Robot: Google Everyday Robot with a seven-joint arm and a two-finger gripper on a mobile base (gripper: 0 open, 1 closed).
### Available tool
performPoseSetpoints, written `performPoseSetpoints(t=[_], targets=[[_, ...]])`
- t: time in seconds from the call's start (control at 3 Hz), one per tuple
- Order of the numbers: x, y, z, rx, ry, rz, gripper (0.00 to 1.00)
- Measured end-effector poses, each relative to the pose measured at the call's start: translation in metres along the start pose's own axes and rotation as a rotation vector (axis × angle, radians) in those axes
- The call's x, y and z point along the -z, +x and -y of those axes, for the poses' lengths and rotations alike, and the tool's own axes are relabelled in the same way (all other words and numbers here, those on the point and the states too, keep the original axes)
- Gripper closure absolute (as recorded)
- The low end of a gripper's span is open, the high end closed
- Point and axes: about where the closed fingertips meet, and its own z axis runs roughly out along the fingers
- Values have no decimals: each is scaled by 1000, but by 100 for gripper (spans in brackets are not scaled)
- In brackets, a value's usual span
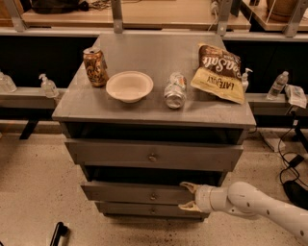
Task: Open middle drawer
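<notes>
Reaching in from the lower right, the gripper (186, 196) sits at the right end of the middle drawer (130, 192), its fingers (188, 185) spread wide above and below the grey front, clamping nothing. This drawer lies between the top drawer (120, 154) and bottom drawer (134, 209). It looks rigid and likely slides stiffly; the small knob (153, 196) or top edge offers hold. Two cans (95, 66), a bowl (129, 86) and a chip bag (219, 73) rest on the cabinet (154, 111), out of the way.

speckled beige floor (33, 187) under a grey cabinet (154, 50), wooden bench (163, 14) behind.
</notes>
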Motion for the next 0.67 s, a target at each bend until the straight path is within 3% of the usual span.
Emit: performPoseSetpoints(t=[0.67], targets=[[1,-1,0,1,-1,2,22]])
